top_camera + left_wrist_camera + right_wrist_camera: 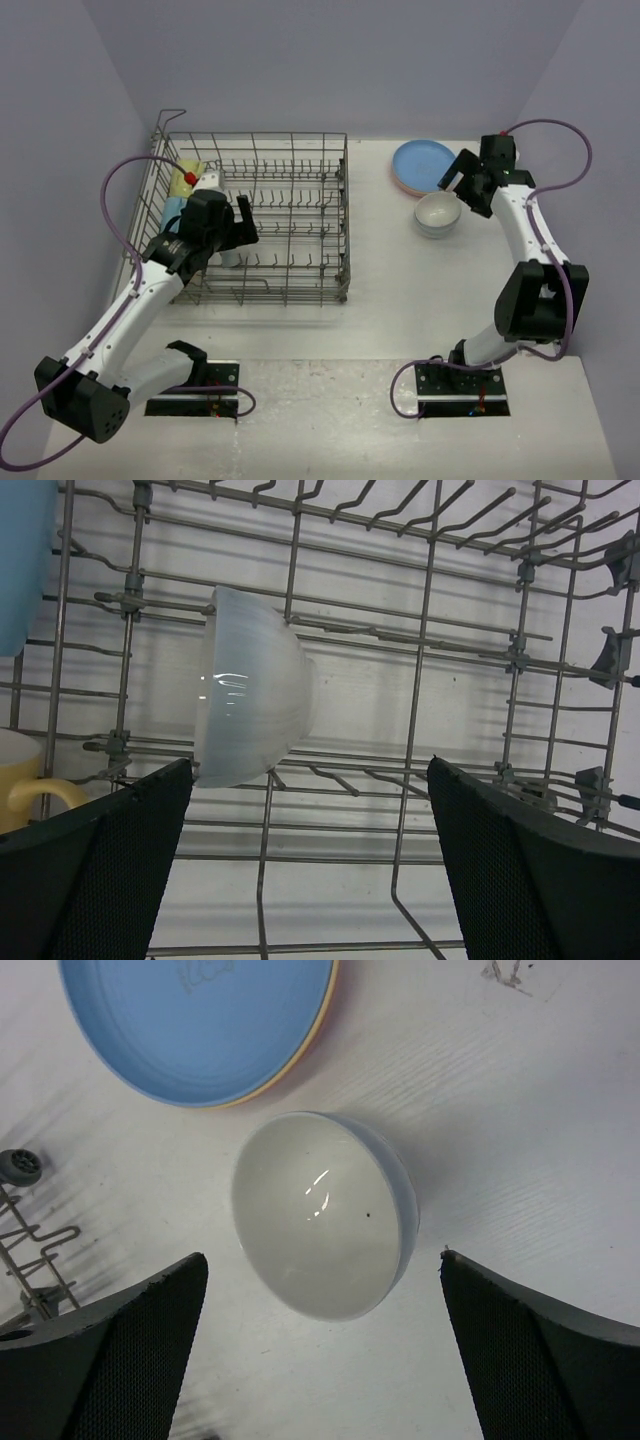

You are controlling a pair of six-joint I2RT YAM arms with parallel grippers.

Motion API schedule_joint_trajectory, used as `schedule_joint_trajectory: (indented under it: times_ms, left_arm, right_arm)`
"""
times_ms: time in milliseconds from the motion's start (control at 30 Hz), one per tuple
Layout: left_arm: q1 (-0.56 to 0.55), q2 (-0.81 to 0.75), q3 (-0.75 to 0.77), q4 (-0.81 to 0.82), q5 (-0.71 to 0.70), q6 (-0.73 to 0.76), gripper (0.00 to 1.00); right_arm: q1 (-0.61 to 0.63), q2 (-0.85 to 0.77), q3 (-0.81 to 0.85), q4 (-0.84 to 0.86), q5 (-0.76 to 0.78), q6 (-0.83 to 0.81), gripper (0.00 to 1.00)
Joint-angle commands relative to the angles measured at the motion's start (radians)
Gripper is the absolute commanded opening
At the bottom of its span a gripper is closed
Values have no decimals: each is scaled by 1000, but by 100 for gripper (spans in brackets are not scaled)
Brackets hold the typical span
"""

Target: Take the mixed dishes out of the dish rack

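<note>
– Bowl [250, 685] lay on its side between dish rack [290, 295] tines, left end effector [308, 770] spread wide close by it.
– Right end effector [322, 1255] spread too, above unloaded bowl [320, 1220] on worktop [520, 1110]. Best call looked like: straddle rim, close softly, lift straight off tines.

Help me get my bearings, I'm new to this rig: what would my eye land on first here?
The big grey wire dish rack fills the left of the table, and the left gripper is open in front of a tipped white bowl lying on its side among the tines. On the right, a stack of plates, blue on top, lies on the table. An upright white bowl sits beside it under the open right gripper.
</note>
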Motion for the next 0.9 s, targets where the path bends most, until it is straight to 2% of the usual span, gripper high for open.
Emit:
schedule_joint_trajectory:
  times_ms: [0, 233, 433, 500, 767, 867]
  left_arm:
    - [25, 4, -34, 34, -27, -19, 100]
    - [128, 15, -90, 163, 116, -2, 100]
    - [142, -25, -104, 177, 123, 18, 100]
    - [143, -38, -110, 177, 124, 16, 100]
    - [143, -73, -112, 170, 130, 19, 100]
    - [143, -71, -107, 167, 134, 22, 100]
  right_arm:
    - [3, -79, 36, -23, 31, -14, 99]
    - [55, -139, -29, 37, -48, -68, 99]
    - [49, 2, -9, 49, -62, -59, 99]
    - [33, 23, -12, 64, -114, -51, 99]
    - [-11, 54, -99, 187, -250, -20, 99]
    - [-14, 51, -115, 207, -253, -30, 99]
